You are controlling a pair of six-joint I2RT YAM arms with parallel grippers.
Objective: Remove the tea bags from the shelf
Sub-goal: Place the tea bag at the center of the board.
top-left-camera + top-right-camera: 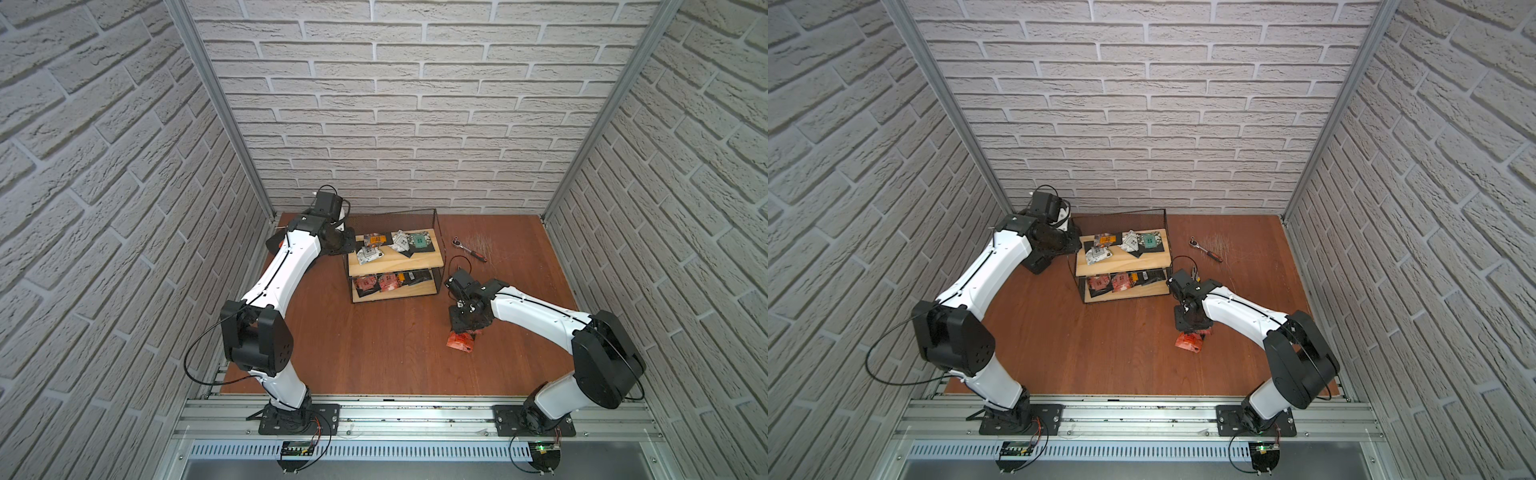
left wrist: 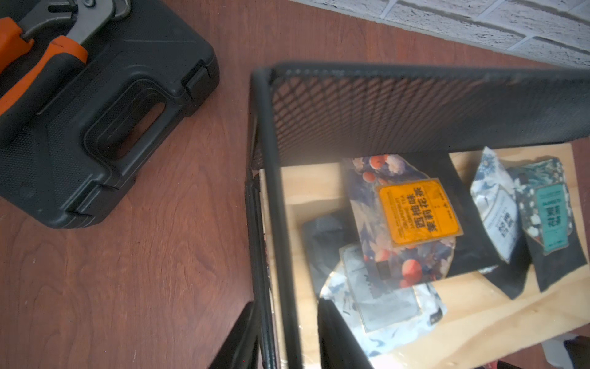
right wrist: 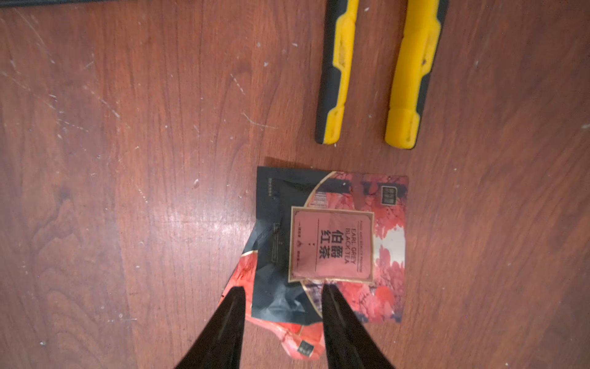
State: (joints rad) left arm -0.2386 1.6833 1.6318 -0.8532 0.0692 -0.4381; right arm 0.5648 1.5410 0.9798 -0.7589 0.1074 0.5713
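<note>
Right fingers [image 3: 344, 329] parted over red tea bag [image 3: 332, 246], left fingers [image 2: 338, 338] open astride shelf [image 2: 415, 105] side

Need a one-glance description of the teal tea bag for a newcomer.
Start at the shelf on the table. On its top board, at the end nearest the ratchet, lies the teal bag. Only it has a teal label; the white bag beside it does not.

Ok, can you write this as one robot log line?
left jaws: open around shelf frame | right jaws: open above red tea bag on table | shelf: tea bags on both tiers
</note>
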